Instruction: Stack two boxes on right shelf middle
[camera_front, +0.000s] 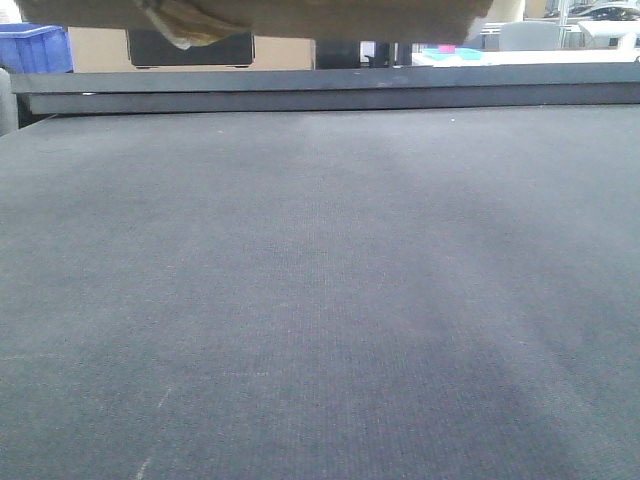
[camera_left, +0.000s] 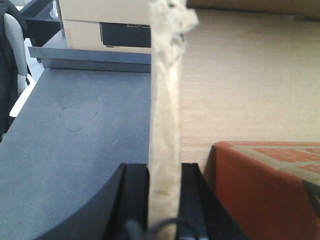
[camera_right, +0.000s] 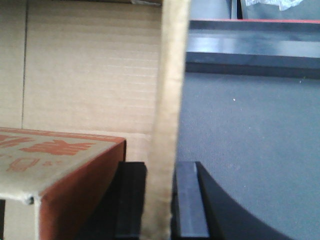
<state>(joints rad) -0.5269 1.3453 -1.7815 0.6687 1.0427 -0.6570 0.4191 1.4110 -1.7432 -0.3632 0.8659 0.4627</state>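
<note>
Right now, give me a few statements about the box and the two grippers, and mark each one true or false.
1. The left gripper is shut on a panel of the cardboard box. True.
2. The right gripper is open and empty. False: it is shut on another panel of the box.
3. A red-printed carton sits inside the box. True.
4. The box rests on the dark grey surface. False: the front view shows it raised above that surface.
</note>
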